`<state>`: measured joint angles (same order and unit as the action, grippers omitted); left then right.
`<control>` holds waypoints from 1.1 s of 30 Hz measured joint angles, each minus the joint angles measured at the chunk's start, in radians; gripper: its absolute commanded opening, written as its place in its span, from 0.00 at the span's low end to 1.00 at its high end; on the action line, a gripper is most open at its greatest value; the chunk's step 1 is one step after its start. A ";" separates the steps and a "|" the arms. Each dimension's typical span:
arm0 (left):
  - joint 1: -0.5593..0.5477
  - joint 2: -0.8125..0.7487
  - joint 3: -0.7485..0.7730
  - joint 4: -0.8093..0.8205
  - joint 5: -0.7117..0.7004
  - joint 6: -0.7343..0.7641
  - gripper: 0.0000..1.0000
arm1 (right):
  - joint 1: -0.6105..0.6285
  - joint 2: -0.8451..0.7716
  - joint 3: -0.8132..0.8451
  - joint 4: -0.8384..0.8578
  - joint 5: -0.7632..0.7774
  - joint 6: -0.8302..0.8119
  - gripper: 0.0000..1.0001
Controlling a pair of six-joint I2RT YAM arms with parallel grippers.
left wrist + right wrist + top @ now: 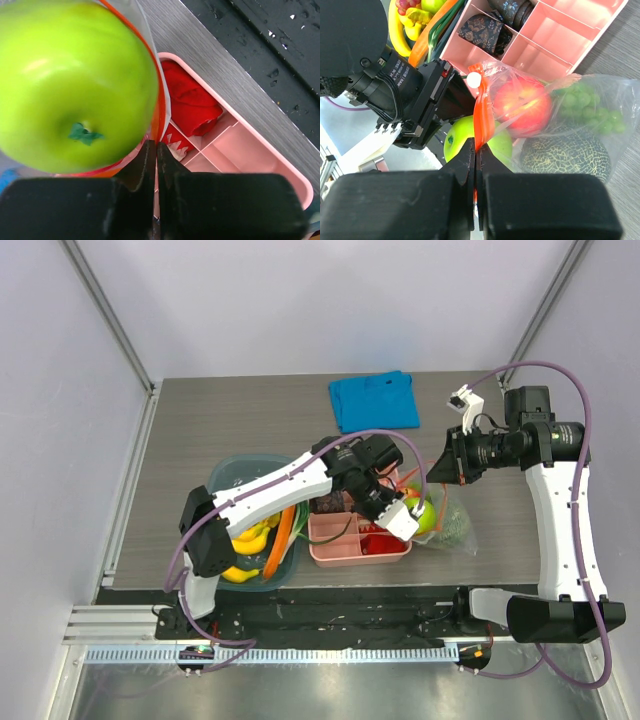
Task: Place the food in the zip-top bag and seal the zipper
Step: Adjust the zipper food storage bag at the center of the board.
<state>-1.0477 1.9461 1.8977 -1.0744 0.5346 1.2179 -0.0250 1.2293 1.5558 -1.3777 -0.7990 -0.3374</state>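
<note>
As I judge it, the filling is nearly done and the sealing step is still to come. The bag [605, 120] is on the table [250, 415], just right of the pink tray [260, 155]. Through its plastic I see the melon [565, 155], green grapes [582, 102] and a red fruit [520, 105]. The green apple [75, 85] sits right at the mouth, touching the zipper [481, 120]. The right gripper [476, 150] has its jaws closed on the zipper, which runs down from them. The left gripper [156, 152] has its jaws pressed together too. The orange strip runs into their tips, so it seems to pinch the same zipper at another place. The next move, I think, calls for the right gripper to hold firm while the left opens and lets go of the strip. The apple is the obstacle to sealing: it bulges at the mouth and may need to go deeper first. The grippers are also very near each other. The bin [232, 472] of other produce and the blue cloth [375, 400] are well apart from the work.
</note>
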 measured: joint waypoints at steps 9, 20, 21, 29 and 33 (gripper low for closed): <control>-0.002 -0.023 0.000 -0.010 0.019 -0.010 0.00 | 0.000 0.000 0.000 0.000 0.005 -0.002 0.01; -0.002 -0.170 0.066 -0.005 0.100 -0.126 0.00 | 0.000 0.000 -0.005 0.001 0.031 -0.029 0.01; -0.002 -0.178 0.066 0.002 0.105 -0.138 0.00 | 0.000 0.000 -0.006 0.000 0.031 -0.031 0.01; -0.002 -0.186 -0.046 0.045 0.066 -0.091 0.39 | 0.000 0.000 -0.012 0.001 0.031 -0.042 0.01; -0.002 -0.186 -0.124 0.073 0.035 -0.057 0.48 | 0.000 0.000 -0.012 0.000 0.030 -0.045 0.01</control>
<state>-1.0496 1.7599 1.7741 -1.0012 0.5701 1.1610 -0.0250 1.2293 1.5440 -1.3773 -0.7689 -0.3828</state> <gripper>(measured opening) 0.441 0.021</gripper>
